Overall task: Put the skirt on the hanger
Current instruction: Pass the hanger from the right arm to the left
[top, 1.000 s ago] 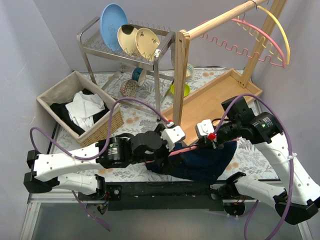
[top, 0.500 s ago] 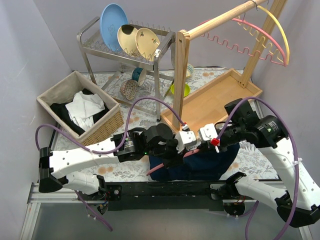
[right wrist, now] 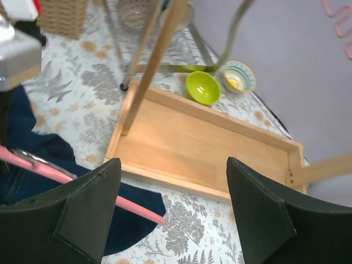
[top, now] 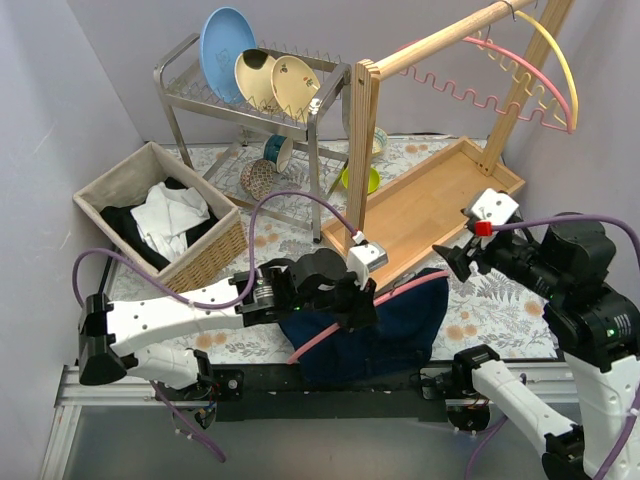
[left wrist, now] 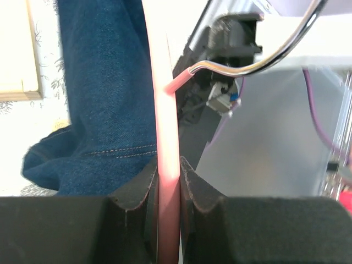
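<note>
The dark blue denim skirt (top: 400, 322) hangs above the table's near edge from the pink hanger (top: 400, 290), which runs slantwise across it. My left gripper (top: 362, 292) is shut on the hanger's bar. In the left wrist view the bar (left wrist: 164, 110) passes straight between the pads (left wrist: 168, 176), with the skirt (left wrist: 104, 110) to its left and the hanger's metal hook (left wrist: 258, 61) to the right. My right gripper (top: 450, 262) stands open above the skirt's right edge, holding nothing. Below its jaws (right wrist: 173, 165) lie the hanger's tip (right wrist: 140, 212) and the skirt (right wrist: 33, 157).
A wooden rack with a tray base (top: 420, 205) stands behind the skirt; a pink hanger (top: 500, 100) and a yellow one (top: 562, 60) hang from its rail. A wicker basket (top: 110, 185) of clothes sits left, a dish rack (top: 250, 90) at the back, a green bowl (right wrist: 203, 87) beside the tray.
My left gripper closed on the pink hanger and shifted right. My right gripper let go of the hanger, opened, and drew back up and to the right.
</note>
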